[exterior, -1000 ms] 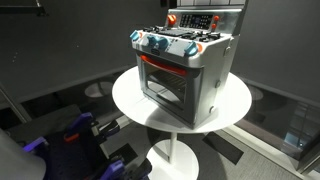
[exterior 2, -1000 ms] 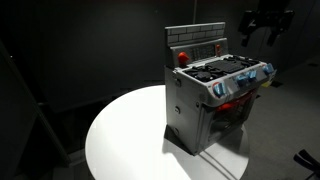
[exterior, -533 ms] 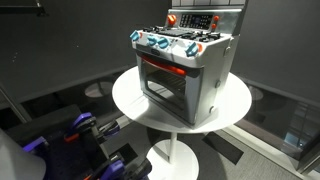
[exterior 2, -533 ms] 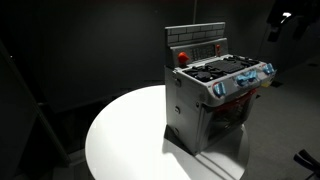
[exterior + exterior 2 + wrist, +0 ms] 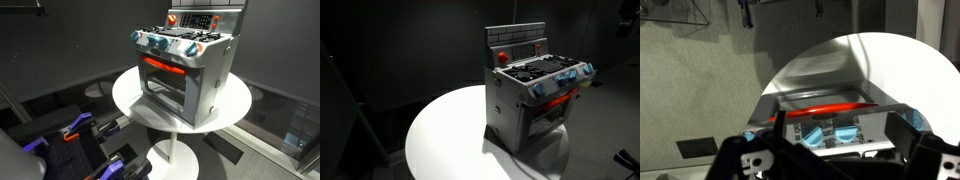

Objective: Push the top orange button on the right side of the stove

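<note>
The gripper (image 5: 835, 162) stands wide. In the wrist view its two dark fingers (image 5: 748, 158) sit far apart at the bottom left and bottom right of the picture, and nothing is held between them. It touches nothing.

The stove (image 5: 830, 122) lies beyond the gripper, in the gap framed by the fingers and well apart from them. Its orange-red handle (image 5: 825, 105) and a row of blue-and-white knobs (image 5: 830, 135) face the camera.

In both exterior views the stove (image 5: 190, 75) (image 5: 525, 100) stands upright on a round white table (image 5: 235, 105) (image 5: 450, 140). In one exterior view it sits near the middle of the table, and in another toward the table's right edge. The table rests on a single white pedestal (image 5: 175, 150).

Dark burners (image 5: 542, 68) lie on top of the stove, and the grey back panel (image 5: 515, 40) rises behind them. A round red-orange button (image 5: 502, 57) sits at one end of that panel, also seen in an exterior view (image 5: 172, 19).

The oven window (image 5: 165, 85) on the front is edged in grey. What lies behind the glass cannot be told.

Dark equipment with blue and orange parts (image 5: 70, 135) fills the near left corner in an exterior view, too dim to identify.
</note>
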{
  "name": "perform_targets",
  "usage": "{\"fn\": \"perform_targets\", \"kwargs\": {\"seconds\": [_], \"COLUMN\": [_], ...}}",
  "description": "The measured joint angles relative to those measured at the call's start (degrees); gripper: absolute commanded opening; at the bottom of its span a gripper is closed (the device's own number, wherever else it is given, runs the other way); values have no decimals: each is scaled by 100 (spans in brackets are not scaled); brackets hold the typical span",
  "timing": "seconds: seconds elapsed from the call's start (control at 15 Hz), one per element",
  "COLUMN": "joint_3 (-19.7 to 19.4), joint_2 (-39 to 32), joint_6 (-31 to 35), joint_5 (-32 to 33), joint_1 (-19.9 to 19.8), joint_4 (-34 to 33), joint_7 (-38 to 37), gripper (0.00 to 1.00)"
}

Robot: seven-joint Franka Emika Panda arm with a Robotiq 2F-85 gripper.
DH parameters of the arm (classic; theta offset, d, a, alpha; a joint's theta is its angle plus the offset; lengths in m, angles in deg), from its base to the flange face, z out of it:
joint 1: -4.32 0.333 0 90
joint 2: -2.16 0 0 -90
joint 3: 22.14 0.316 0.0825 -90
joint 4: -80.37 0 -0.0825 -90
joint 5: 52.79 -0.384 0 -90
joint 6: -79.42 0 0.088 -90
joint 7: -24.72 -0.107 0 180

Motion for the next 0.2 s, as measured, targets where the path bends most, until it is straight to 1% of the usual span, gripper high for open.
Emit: {"fn": "perform_targets", "kwargs": {"seconds": [0.2], "joint_3": [1], "joint_2": [-25], "joint_6": [2], "joint_5": [0], "joint_1": [0], "joint_4": [0], "joint_7": [0], "gripper": [100]}}
